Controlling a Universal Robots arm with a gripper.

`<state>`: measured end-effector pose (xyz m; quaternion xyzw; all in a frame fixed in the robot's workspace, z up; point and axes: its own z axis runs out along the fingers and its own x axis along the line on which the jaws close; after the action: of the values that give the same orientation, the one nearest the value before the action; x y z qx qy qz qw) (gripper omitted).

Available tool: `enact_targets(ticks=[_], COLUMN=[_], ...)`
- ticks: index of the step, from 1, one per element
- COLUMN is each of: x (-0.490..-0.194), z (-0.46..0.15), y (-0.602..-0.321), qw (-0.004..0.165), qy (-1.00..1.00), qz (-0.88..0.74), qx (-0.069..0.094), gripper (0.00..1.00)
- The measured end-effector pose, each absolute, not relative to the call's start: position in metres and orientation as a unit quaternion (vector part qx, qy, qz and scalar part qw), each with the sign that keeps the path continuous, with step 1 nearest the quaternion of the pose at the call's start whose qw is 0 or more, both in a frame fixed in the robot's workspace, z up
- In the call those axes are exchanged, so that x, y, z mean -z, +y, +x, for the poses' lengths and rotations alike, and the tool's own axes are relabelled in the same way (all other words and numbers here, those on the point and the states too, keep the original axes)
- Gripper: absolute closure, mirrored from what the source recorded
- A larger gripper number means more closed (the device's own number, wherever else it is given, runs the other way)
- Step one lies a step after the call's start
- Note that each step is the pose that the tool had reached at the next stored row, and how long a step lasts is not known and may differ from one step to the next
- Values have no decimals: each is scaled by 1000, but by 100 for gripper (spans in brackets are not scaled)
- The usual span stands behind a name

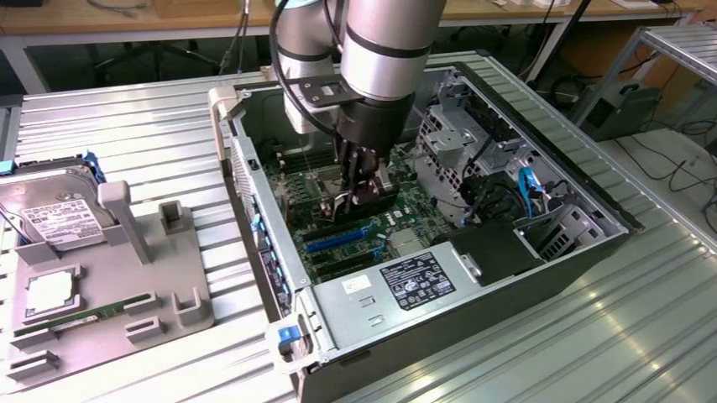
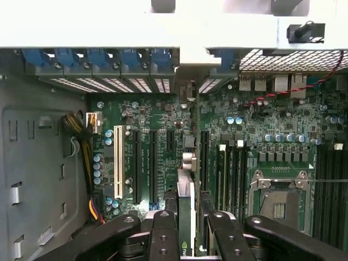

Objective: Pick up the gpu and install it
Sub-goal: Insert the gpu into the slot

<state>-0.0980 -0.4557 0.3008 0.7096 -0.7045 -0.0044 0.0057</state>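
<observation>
One arm reaches down into the open PC case, and its gripper is clamped on the gpu, holding the card on edge between the fingers. From the wrist view the card hangs above the motherboard, its long edge running along the slots and its far end toward the rear bracket openings. I can't tell whether its lower edge has touched a slot yet.

What worries me is alignment: the card seems to sit between two slots rather than squarely over one, so a push down could land the edge connector on bare board or on the small parts beside it. A slight tilt in the grip would seat one end only. The bracket could also catch on the case's rear wall. On the worktop outside, a hard drive sits in a grey holder, well clear of all this.
</observation>
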Motion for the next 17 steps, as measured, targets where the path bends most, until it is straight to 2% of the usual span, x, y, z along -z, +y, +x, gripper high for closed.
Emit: enact_targets(ticks=[17], x=[-283], z=[-99], y=[-459], qw=[5], qy=[-722], qz=[692], qx=[5], gripper=[74])
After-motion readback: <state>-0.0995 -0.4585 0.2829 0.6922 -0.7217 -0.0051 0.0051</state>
